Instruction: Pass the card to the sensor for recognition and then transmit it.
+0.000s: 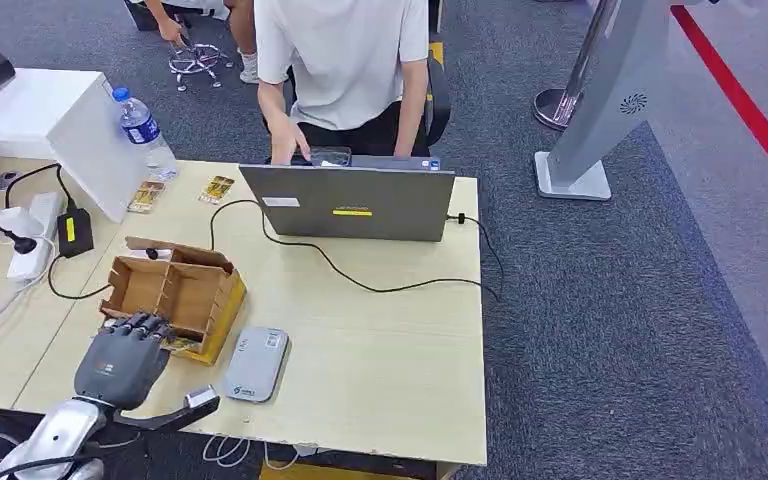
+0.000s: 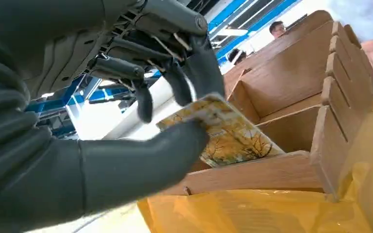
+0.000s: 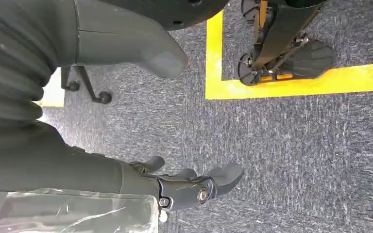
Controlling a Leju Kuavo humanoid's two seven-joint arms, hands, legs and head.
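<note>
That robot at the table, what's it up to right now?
Its left robot hand pinches a yellow tree-patterned card at the brown cardboard slotted box, not yet at the grey rounded sensor pad beside it. The right robot hand hangs open over carpet. A person in a white shirt sits behind the grey laptop.

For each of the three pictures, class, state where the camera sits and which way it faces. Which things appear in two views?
Head view: high on the robot, looking forward and down at the table; left hand shows.
Left wrist view: behind the left hand, facing the cardboard box; its fingers pinch the card.
Right wrist view: behind the hanging right hand, facing carpet.
Shared: head and left wrist views both show the box and left hand.
</note>
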